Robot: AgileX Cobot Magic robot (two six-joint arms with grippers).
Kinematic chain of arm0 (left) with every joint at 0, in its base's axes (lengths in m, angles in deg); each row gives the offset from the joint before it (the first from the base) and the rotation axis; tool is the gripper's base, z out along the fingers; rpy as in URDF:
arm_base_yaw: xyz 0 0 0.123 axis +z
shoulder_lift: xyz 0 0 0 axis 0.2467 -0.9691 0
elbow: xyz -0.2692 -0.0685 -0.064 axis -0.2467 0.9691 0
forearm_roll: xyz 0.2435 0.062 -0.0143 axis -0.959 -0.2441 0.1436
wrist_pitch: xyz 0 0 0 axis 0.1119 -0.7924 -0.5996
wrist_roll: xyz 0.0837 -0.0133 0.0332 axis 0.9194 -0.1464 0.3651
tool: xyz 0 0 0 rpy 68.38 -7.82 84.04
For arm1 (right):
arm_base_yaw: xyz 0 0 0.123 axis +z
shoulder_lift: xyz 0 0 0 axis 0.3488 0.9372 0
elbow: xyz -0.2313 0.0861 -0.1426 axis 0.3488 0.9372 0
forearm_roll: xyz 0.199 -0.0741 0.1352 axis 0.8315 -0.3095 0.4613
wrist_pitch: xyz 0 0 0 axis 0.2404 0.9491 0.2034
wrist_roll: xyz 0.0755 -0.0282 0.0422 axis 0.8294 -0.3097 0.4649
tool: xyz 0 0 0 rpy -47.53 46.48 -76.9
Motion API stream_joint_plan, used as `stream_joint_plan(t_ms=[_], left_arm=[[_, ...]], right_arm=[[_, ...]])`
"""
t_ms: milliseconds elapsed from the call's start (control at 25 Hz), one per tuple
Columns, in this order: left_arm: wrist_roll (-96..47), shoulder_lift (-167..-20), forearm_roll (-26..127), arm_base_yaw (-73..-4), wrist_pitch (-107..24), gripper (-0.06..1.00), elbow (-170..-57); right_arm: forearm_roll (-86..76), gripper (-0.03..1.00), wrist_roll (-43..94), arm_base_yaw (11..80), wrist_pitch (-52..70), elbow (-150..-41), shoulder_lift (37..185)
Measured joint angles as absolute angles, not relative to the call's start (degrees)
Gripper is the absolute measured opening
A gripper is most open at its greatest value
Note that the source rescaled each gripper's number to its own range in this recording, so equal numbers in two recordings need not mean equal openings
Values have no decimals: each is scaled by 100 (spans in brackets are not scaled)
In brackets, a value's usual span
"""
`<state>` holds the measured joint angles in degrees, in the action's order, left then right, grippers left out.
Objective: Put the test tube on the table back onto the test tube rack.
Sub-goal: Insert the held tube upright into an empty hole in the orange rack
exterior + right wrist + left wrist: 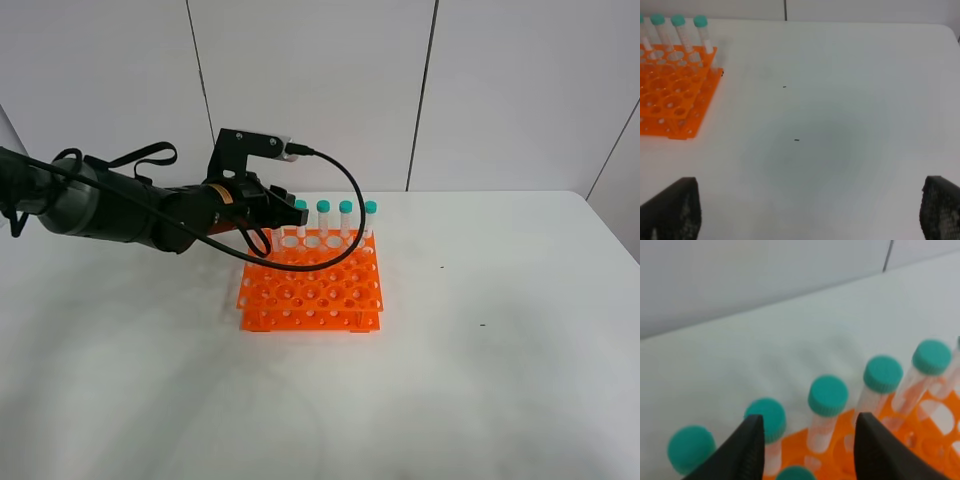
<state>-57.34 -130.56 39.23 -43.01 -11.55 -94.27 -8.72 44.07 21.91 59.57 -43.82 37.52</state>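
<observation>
On the near side of the white tabletop [420, 400] nothing but bare matte surface shows, with two tiny dark specks [796, 140] toward the right. In the right wrist view the right hand [805, 210] hangs over that bare stretch, its two dark fingertips [670, 207] spread wide at either edge of the picture and holding nothing. Farther back stands the orange test tube rack [312, 290], its front rows of round holes unfilled. Along its far row teal-capped test tubes [323, 220] stand upright side by side. The left hand [807, 450] reaches in from the left at the rack's far left corner, its black fingers [747, 447] parted over the tubes; between them one teal cap [795, 473] peeks up, but whether they touch it cannot be told.
</observation>
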Motion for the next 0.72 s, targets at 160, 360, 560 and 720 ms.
stream_joint_plan(t_ms=[160,360,560,720], left_arm=[[-5750,-12641,3804,-4301,-1237,37,-9427],[-5761,-12047,3603,-4301,-2006,77,-9427],[-5790,-11526,3621,-4301,-3708,98,-9427],[-5831,-11337,3729,-4301,-5453,100,-9459]], right_arm=[[-872,100,4407,2191,5957,-4382,3752],[-872,100,4407,2191,5957,-4382,3752],[-872,100,4407,2191,5957,-4382,3752],[-872,100,4407,2191,5957,-4382,3752]])
